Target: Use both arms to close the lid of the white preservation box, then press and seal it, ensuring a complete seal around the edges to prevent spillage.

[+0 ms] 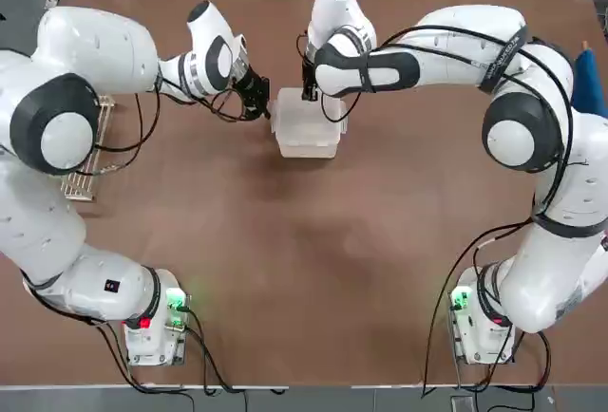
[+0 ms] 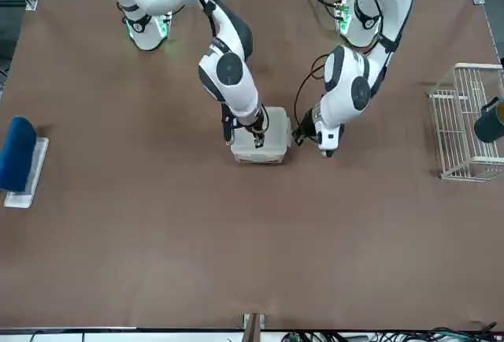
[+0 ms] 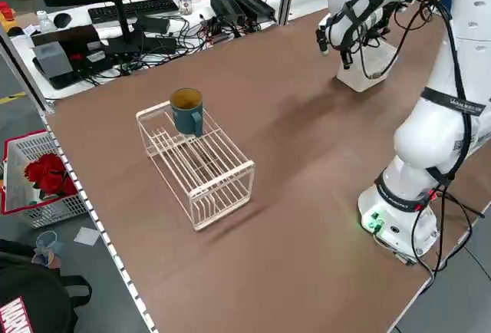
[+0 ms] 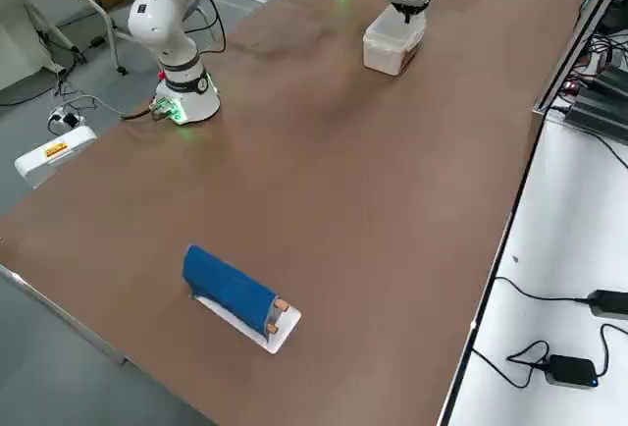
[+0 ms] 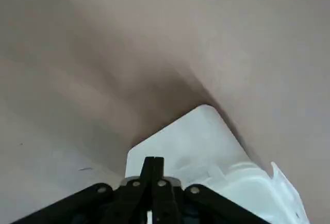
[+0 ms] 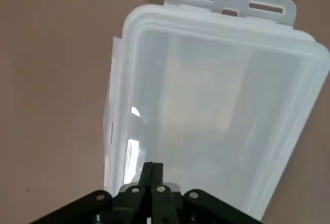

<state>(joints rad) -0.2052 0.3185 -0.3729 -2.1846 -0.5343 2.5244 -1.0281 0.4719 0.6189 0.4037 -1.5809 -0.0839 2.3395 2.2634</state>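
Your white preservation box (image 1: 309,125) looks light, smooth and prone to sliding, its lid (image 6: 206,100) thin and flexible, so brace the side walls and press along the rim. It lies just beneath your right gripper (image 6: 153,164), fingers together and empty, and beside your left gripper (image 5: 153,159), likewise closed on nothing.

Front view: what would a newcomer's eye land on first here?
Probably the two large glossy white jointed robot arms, reaching across the brown table to the milky-white translucent plastic box; the small black left gripper is beside it and the small black right gripper over it. Next, the bright blue cloth-like roll at picture left, and the white wire rack at picture right.
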